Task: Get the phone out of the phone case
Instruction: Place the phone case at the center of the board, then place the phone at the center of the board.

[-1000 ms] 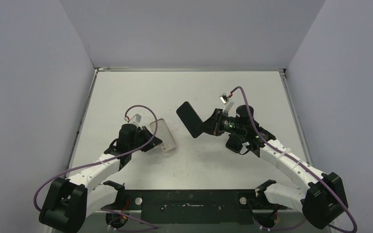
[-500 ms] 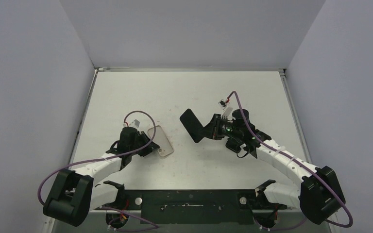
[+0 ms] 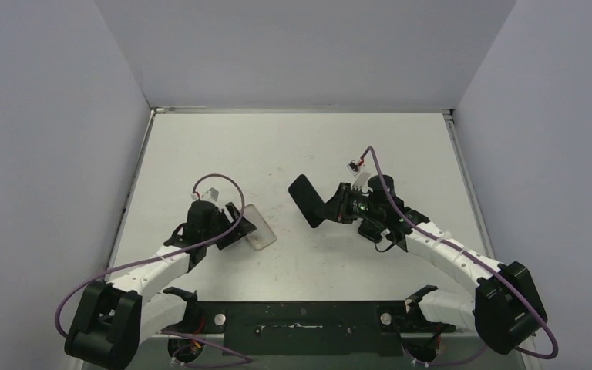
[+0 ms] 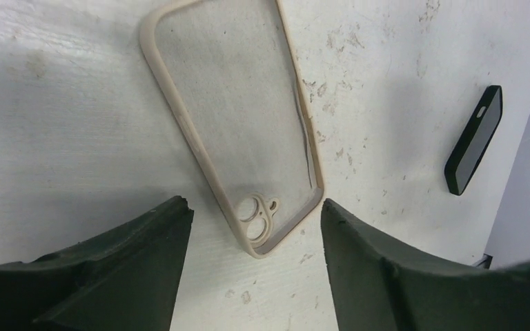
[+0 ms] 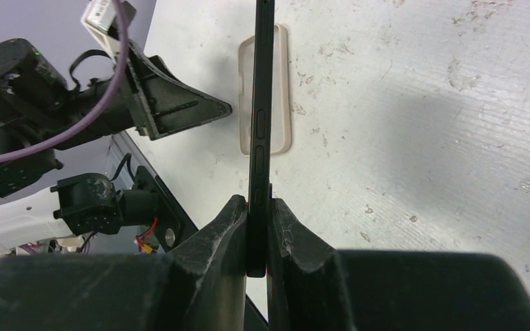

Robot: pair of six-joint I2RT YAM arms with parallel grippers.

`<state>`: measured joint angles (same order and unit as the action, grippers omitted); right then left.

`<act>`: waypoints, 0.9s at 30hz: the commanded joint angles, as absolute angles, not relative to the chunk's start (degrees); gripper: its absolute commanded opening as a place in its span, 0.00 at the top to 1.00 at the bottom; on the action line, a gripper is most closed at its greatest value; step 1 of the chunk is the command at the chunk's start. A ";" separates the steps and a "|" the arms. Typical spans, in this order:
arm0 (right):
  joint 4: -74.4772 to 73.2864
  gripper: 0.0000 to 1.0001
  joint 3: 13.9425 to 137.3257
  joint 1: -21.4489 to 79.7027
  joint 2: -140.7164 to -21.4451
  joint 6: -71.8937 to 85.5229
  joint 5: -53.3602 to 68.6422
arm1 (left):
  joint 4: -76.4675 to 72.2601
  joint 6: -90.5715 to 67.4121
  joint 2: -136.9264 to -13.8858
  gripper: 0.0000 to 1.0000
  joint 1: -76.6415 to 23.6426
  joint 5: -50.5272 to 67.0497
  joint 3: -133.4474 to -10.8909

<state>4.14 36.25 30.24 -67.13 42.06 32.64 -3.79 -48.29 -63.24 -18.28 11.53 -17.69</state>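
Observation:
The clear, beige-rimmed phone case lies flat and empty on the table, its camera cut-out toward my left gripper. In the left wrist view the case rests just ahead of the open left gripper, and neither finger touches it. The black phone is out of the case, held tilted, broad face up, above the table by my right gripper. In the right wrist view the right gripper is shut on the phone's lower end, with the case on the table beyond it.
The white table is scuffed and speckled, with grey walls on three sides. The black mounting bar runs along the near edge between the arm bases. In the right wrist view the left arm sits beside the case.
My left gripper lowered the case to the table and opened, letting it go flat. The right gripper with the phone dropped slightly and stayed shut.

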 commanded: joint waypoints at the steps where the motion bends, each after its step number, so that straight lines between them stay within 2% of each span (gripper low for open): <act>1: 7.10 1.00 37.34 28.57 -66.35 39.17 30.94 | 4.13 -43.96 -58.09 0.30 -17.50 8.27 -24.35; 3: 6.70 1.00 37.29 27.10 -66.49 38.79 30.55 | 7.75 -41.75 -55.93 0.25 -17.49 7.50 -26.98; 6: 6.47 1.00 36.86 25.25 -67.31 38.40 29.19 | 12.25 -38.03 -53.63 0.04 -17.45 6.43 -31.40; 11: 9.00 1.00 35.79 23.06 -70.80 38.15 28.27 | 20.43 -31.17 -47.89 0.03 -17.40 0.78 -39.82; 16: 12.87 1.00 36.01 20.61 -74.94 38.10 27.25 | 20.98 -24.46 -39.50 0.03 -18.37 -7.42 -43.73; 18: 15.10 1.00 36.20 19.46 -76.89 38.38 27.88 | 20.35 -24.83 -35.83 0.03 -18.62 -9.81 -42.30; 22: 17.90 1.00 37.29 17.91 -81.61 38.09 28.92 | 11.97 -24.16 -25.72 0.03 -18.63 -5.83 -34.06; 27: 20.97 1.00 38.32 17.20 -88.32 39.00 31.09 | 9.39 -24.84 -18.66 0.03 -18.63 -6.13 -27.87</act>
<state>12.14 35.40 17.63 -85.36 39.20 28.56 14.02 -26.26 -21.50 -18.35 -5.65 -31.03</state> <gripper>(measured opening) 0.127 0.973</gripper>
